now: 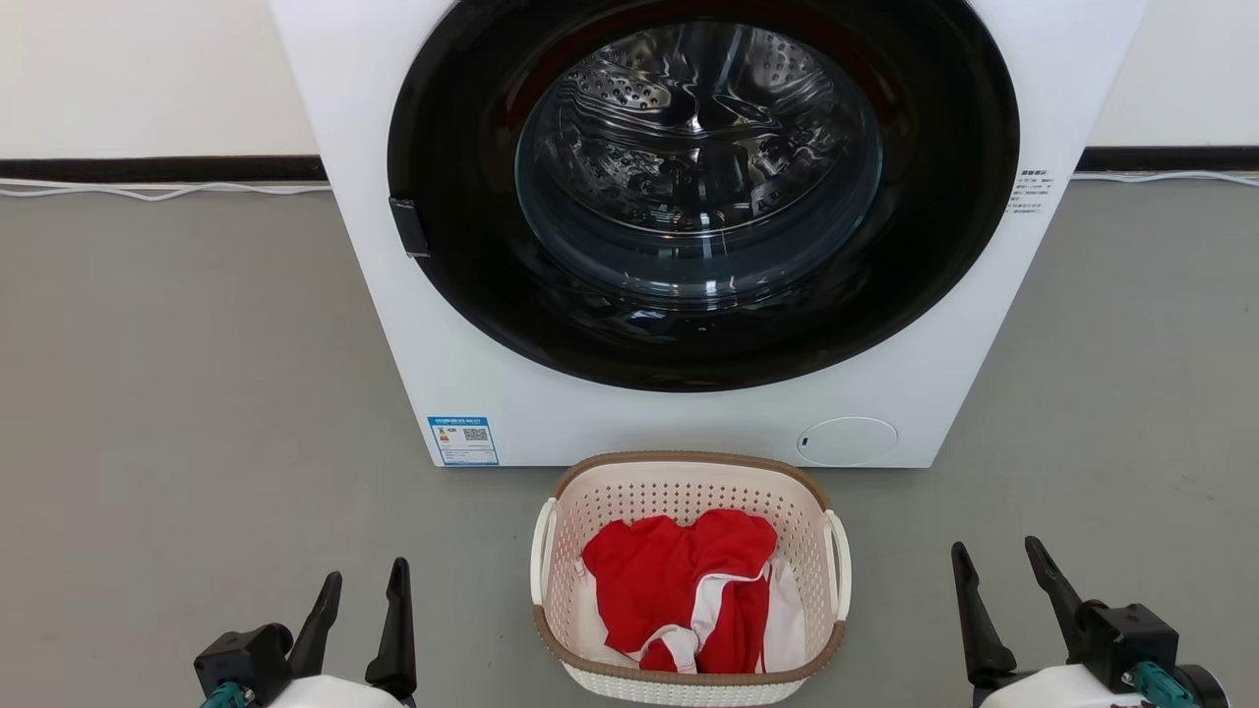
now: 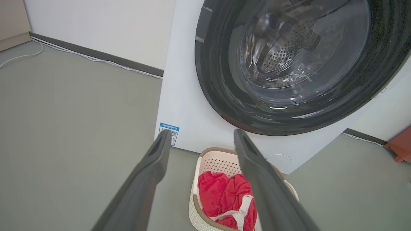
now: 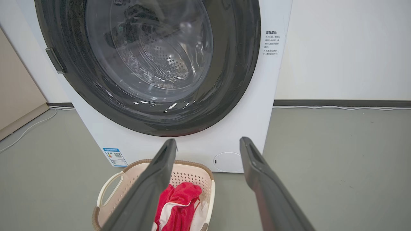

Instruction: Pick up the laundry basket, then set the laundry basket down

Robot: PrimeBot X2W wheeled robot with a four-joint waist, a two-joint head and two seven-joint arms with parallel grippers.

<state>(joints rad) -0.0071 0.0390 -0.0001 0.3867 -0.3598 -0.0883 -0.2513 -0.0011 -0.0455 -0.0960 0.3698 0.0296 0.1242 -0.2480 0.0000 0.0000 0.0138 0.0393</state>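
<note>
Laundry basket (image 1: 679,497) stands on the floor (image 1: 197,393) just before the washing machine (image 1: 629,423), untouched. Left gripper (image 1: 366,575) and right gripper (image 1: 994,549) flank it, clear of it, fingers spread wide, empty. Pick-up not yet begun; next move likely calls for both closing inward onto the side handles (image 1: 543,551)

1. The floor (image 1: 148,413) was plain grey; the light fell evenly, with soft shadows.
2. The wall (image 1: 148,69) was white; a dark skirting (image 1: 148,169) ran along its foot; a white cable (image 3: 337,107) lay just before it.
3. A white washer (image 1: 689,423) stood before the wall; its round dark door (image 1: 472,295) was shut; the steel drum (image 1: 689,128) showed through the glass; a blue label (image 1: 463,440) sat low on its left.
4. A beige panel (image 2: 11,22) stood to the left; a red-brown object (image 2: 399,147) sat on the floor to the right.
</note>
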